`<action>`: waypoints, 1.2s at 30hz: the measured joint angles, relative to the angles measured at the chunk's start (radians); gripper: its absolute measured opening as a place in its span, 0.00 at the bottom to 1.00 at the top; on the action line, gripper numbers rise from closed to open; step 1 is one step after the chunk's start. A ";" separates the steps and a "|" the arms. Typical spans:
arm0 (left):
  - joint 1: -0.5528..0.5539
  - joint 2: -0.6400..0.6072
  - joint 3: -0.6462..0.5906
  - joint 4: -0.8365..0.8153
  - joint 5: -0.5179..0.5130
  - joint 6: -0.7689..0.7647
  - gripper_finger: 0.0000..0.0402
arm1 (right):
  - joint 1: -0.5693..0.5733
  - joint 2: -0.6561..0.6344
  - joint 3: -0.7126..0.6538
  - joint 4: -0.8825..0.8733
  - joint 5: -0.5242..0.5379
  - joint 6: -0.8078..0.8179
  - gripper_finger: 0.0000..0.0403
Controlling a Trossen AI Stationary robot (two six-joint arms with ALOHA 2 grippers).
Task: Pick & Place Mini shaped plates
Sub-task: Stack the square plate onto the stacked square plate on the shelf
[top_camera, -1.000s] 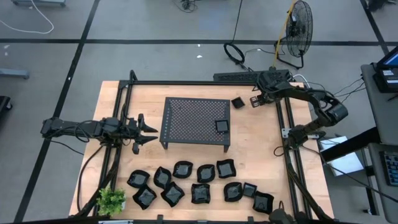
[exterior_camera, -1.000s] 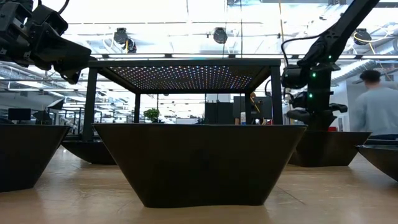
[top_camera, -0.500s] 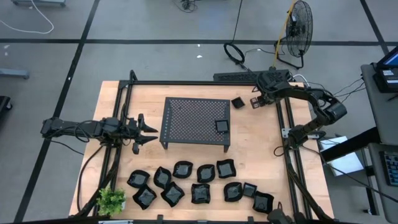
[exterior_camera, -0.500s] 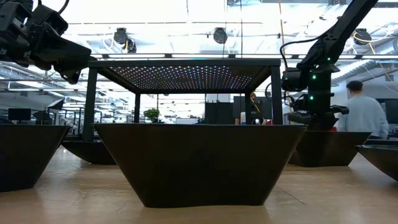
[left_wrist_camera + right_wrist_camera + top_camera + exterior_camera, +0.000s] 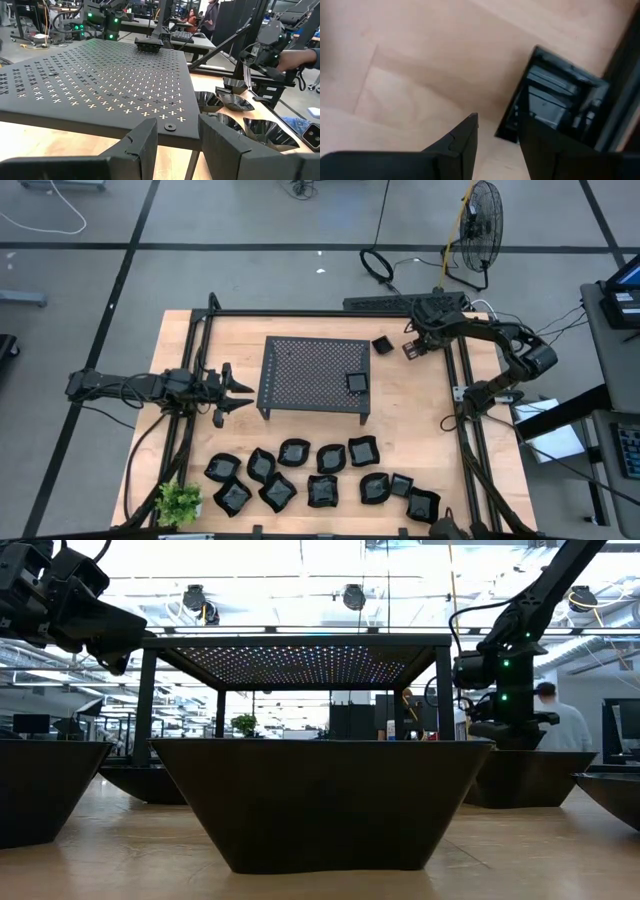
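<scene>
**Right jaws low over a square plate at the far bench corner**

Right gripper [image 5: 412, 346] reaching down at the far right corner of the bench [image 5: 410, 415], close above a small square plate [image 5: 410, 348] lying beside the black frame rail [image 5: 452, 375]; in the right wrist view, that glossy square plate [image 5: 555, 107] just ahead of the fingertips [image 5: 470, 125], jaws spread a little with bare wood between them, gripping nothing; cannot tell whether touching the plate.

A second small square plate [image 5: 382, 344] just beside it, between that corner and the perforated black rack [image 5: 300, 370]; one more square plate [image 5: 356, 382] resting on top of the rack near its right front corner, seen also from the left wrist at the rack's far edge [image 5: 148, 45].

Left gripper [image 5: 237, 391] waiting at the rack's left side, jaws spread and empty, level with the rack's top edge in its own wrist view.

Remaining mini shaped plates [image 5: 320, 475] clustered in two loose rows along the near edge of the bench, many touching or overlapping; small green plant [image 5: 180, 502] at the near left corner.

A person [image 5: 553, 720] standing in the room beyond the bench in the low view.
</scene>
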 joint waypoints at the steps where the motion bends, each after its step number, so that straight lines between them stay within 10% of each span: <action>1: 0.000 0.000 0.000 0.000 0.000 0.000 0.36 | 0.000 0.000 0.000 0.008 0.004 0.013 0.32; 15: 0.000 0.000 0.000 0.000 0.000 0.000 0.36 | -0.001 0.000 0.000 0.006 0.006 0.006 0.02; 26: 0.000 0.000 0.000 0.000 0.000 0.000 0.36 | 0.006 -0.040 0.000 -0.011 -0.024 -0.073 0.01; 36: 0.000 0.000 0.000 0.000 0.000 0.000 0.36 | 0.090 -0.326 0.000 -0.012 -0.088 -0.157 0.00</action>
